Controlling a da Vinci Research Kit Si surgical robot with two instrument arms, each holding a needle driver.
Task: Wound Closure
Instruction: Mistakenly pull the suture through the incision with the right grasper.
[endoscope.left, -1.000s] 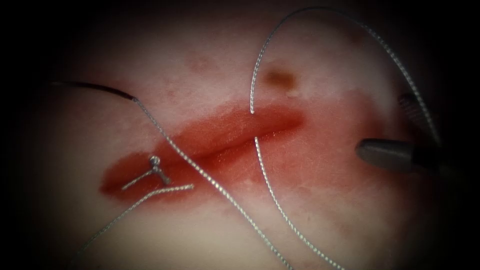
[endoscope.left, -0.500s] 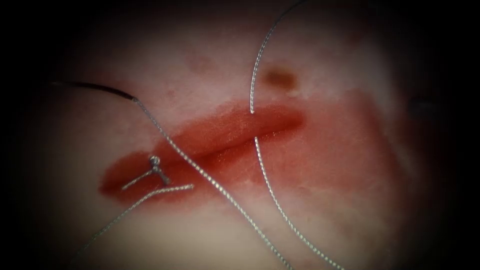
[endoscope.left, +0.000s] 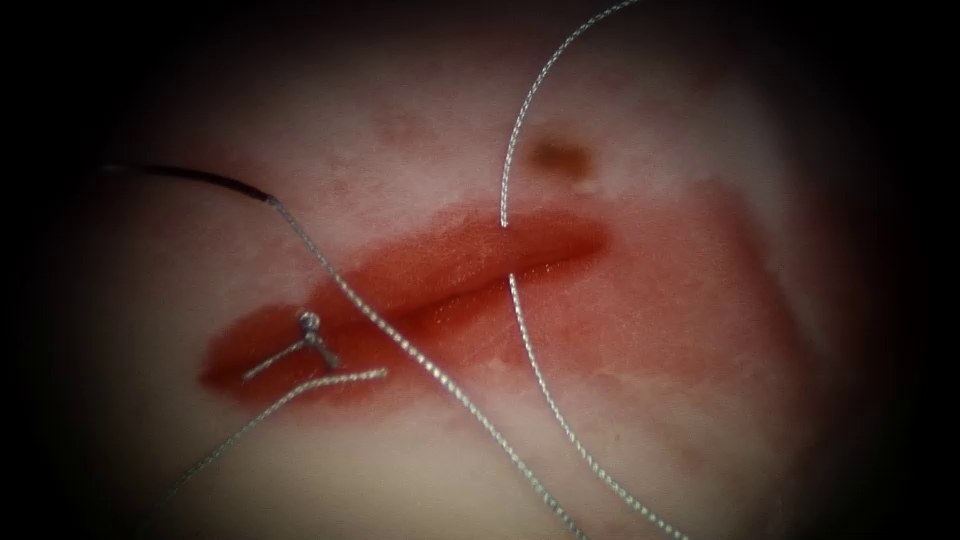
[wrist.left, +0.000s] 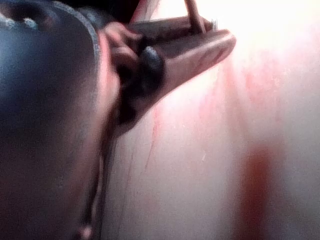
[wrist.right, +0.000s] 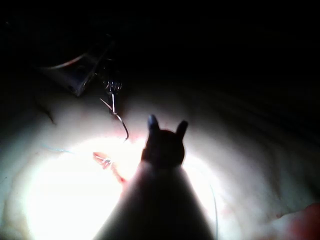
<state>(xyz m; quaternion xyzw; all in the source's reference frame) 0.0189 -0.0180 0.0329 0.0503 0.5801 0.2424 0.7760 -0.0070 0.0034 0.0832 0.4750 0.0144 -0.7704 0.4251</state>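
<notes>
The left tool (wrist.left: 220, 36) has its jaws pressed together on the needle (wrist.left: 193, 14), which crosses them as a thin bar. The grip seems to lie toward the end of the curve away from the thread, though the exact place is hard to make out. In the right wrist view the right tool (wrist.right: 167, 123) has its two jaws spread a little apart with nothing between them, held above the tissue (endoscope.left: 650, 420).

In the endoscope view the needle is a dark arc at the far left, left of the cut (endoscope.left: 470, 290) and not in the tissue. Its outer end is lost in the shadow. From its right end the thread (endoscope.left: 420, 355) runs down and to the right across the cut to the near edge. A second strand comes down from the far edge, goes into the tissue at the far lip toward the right end of the cut, comes out at the near lip and runs off toward the near right. Toward the left end of the cut sits a knot (endoscope.left: 310, 322) with short cut ends (endoscope.left: 275, 362), and another strand lies just near of it.

The tissue is pale and moist, with red fluid (endoscope.left: 420, 260) along the cut and a fainter stain to its right. A small brown spot (endoscope.left: 560, 155) lies beyond the cut. All round the lit patch the surroundings are dark.
</notes>
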